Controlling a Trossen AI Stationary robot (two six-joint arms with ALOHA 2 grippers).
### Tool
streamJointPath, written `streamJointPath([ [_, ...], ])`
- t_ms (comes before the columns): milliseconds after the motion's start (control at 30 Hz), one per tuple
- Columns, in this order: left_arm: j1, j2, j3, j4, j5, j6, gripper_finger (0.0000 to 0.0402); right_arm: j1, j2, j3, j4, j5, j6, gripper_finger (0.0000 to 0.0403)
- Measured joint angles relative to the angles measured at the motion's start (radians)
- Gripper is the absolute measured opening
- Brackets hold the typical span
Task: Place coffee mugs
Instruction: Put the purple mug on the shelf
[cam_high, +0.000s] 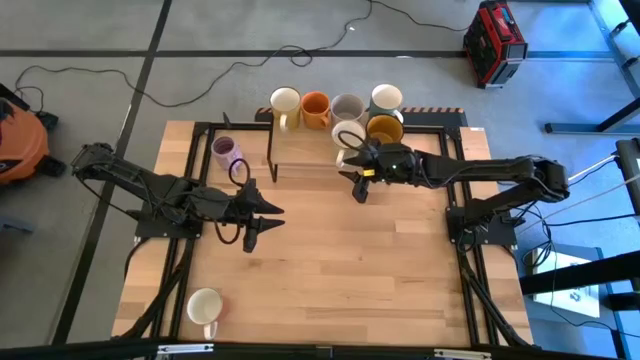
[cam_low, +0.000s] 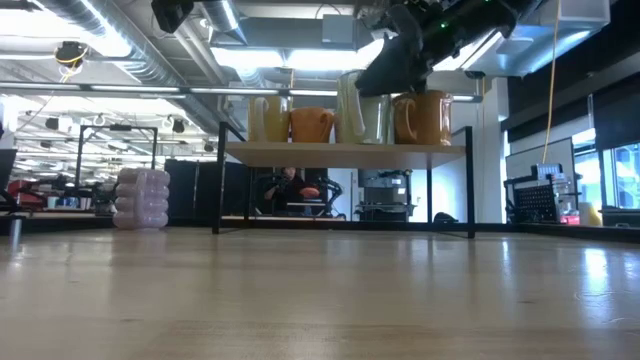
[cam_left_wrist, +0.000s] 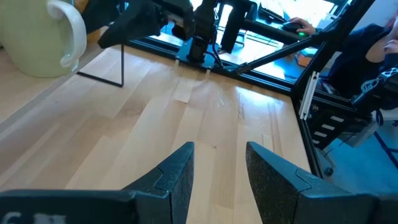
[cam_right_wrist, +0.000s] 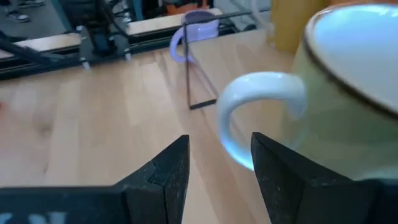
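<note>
High view: the right end effector (cam_high: 360, 182), fingers parted, sits beside the cream-white ceramic mug (cam_high: 347, 134) on the wooden shelf (cam_high: 300, 150) at upper centre, seemingly just released; left end effector (cam_high: 262, 222) waits open mid-table.

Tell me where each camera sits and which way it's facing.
High: overhead, straight down; both arms, table.
Low: table height, level toward shelf; right arm above.
Left wrist: past open left gripper toward right arm.
Right wrist: past open right gripper at cream mug.
Shared: lilac mug.
</note>
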Motion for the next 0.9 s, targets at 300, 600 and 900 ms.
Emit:
streamJointPath([
  [300, 0.0, 0.0, 0.0, 0.001, 0.0, 0.0, 0.014, 0.001, -0.084, 0.0, -0.125, -0.07, 0.02, 0.016],
  [600, 0.004, 0.0, 0.0, 0.006, -0.019, 0.0, 0.014, 0.024, -0.204, 0.001, -0.239, -0.145, 0.149, 0.016],
  [900, 0.016, 0.0, 0.0, 0.007, -0.027, 0.0, 0.014, 0.27, -0.187, 0.0, -0.247, -0.074, 0.199, 0.016],
])
